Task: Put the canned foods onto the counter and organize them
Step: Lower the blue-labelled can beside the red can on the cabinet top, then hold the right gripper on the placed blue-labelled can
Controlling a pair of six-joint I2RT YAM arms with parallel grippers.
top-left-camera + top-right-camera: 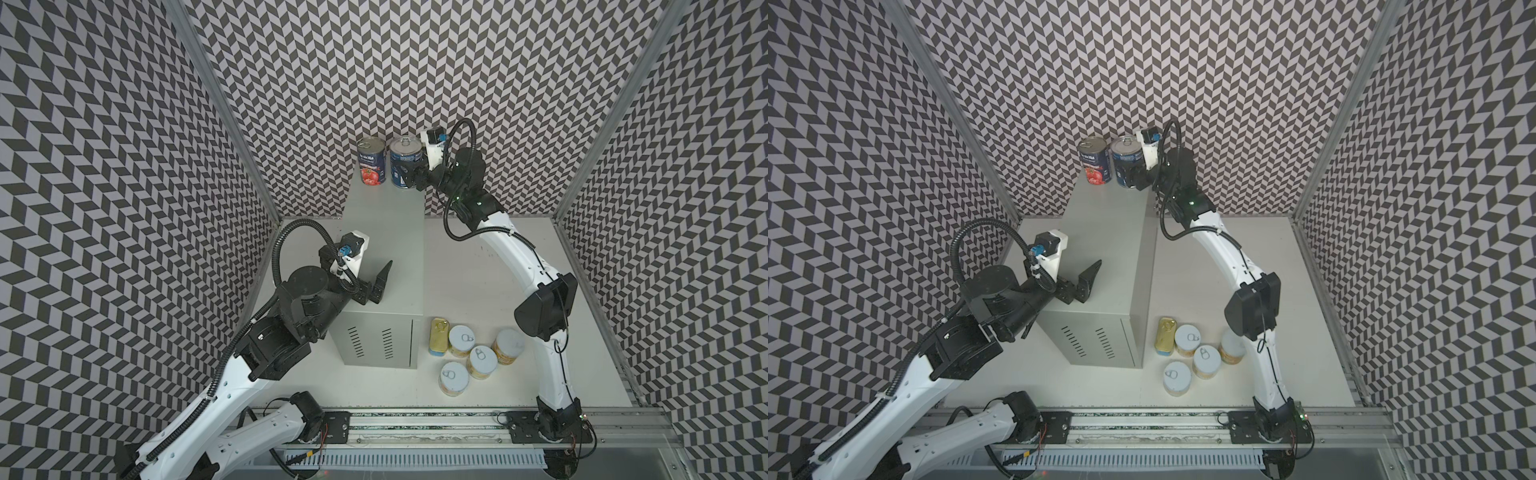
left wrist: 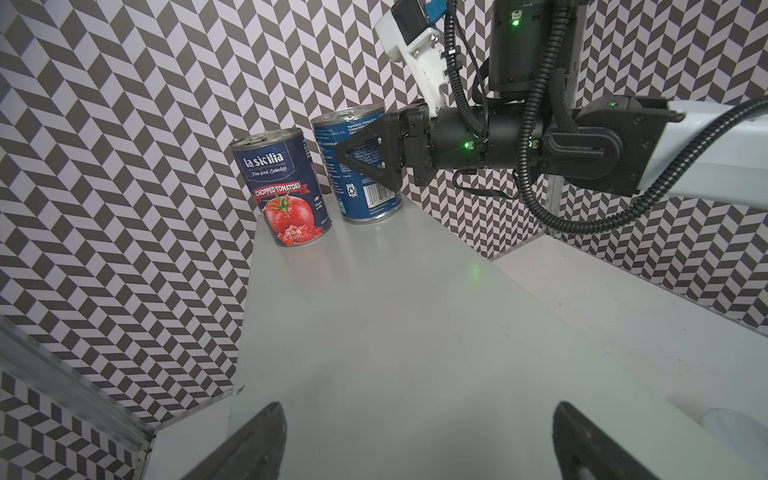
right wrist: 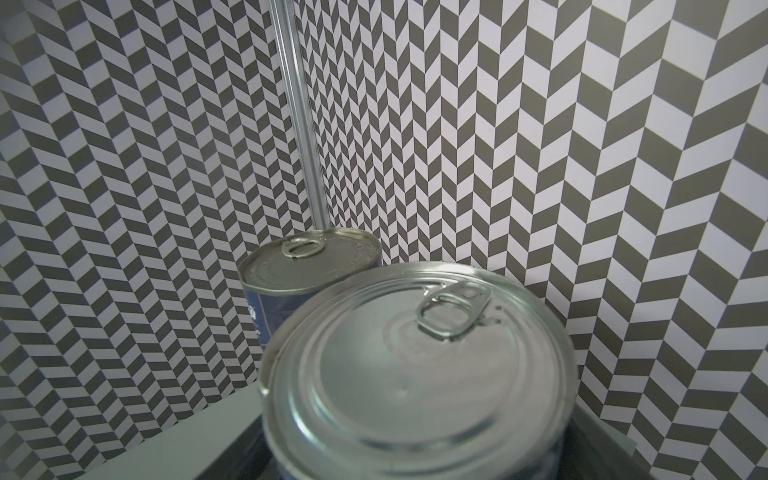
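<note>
A grey counter [image 1: 382,232] stands on a white table [image 1: 478,266], with its vented front facing you. Two tall cans stand upright on the counter's far end, just beside each other. The tomato can [image 1: 372,162] is at the counter's far left corner and the blue can [image 1: 405,164] is at its far right corner.

Your right gripper [image 1: 411,176] reaches in from the counter's right side. Its jaws are clasped around the blue can's label, one finger [image 2: 370,153] flat against the side you can see. The can's base rests on the counter top. In the right wrist view its silver lid fills the foreground.

Your left gripper [image 1: 384,282] hangs over the counter's near half, fingers spread wide with nothing between them.

Five more tins sit on the table just right of the counter's front. A gold tin [image 1: 439,336] is nearest the counter. Four short fruit cans [image 1: 482,362] with white lids cluster upright beside it.
</note>
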